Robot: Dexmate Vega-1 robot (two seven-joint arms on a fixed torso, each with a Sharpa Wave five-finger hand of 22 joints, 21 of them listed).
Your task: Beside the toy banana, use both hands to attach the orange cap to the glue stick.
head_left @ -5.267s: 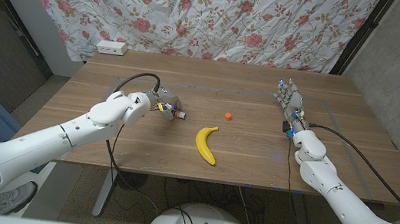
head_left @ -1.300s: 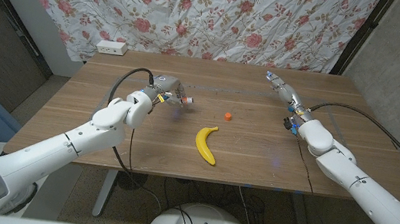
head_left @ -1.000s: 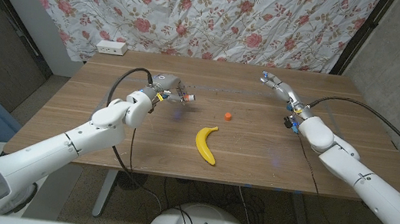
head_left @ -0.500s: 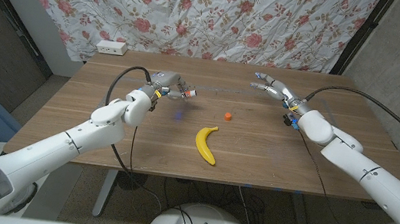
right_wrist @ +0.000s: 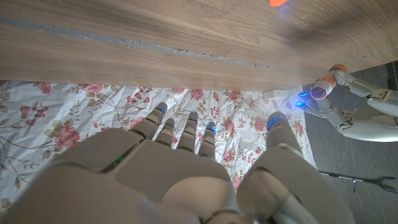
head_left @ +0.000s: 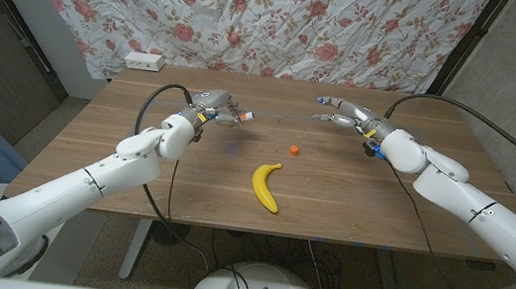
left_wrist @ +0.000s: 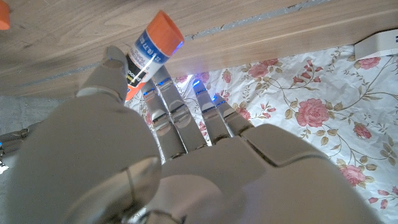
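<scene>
- the glue stick is off the table, pinched in the fingers of the left hand above the wood's far-left part; its tip points toward the table's middle.
- in the left wrist view the glue stick shows a blue-and-white label and an orange end, gripped between thumb and fingers – the other fingers reach out beside it.
- the orange cap sits alone on the table, near the middle, apart from both hands.
- the toy banana lies nearer the robot than the cap, just beside it but not touching.
- the right hand hangs above the table's far-right part with fingers spread toward the left hand, holding nothing.
- behind the wooden table hangs a flowered cloth.
</scene>
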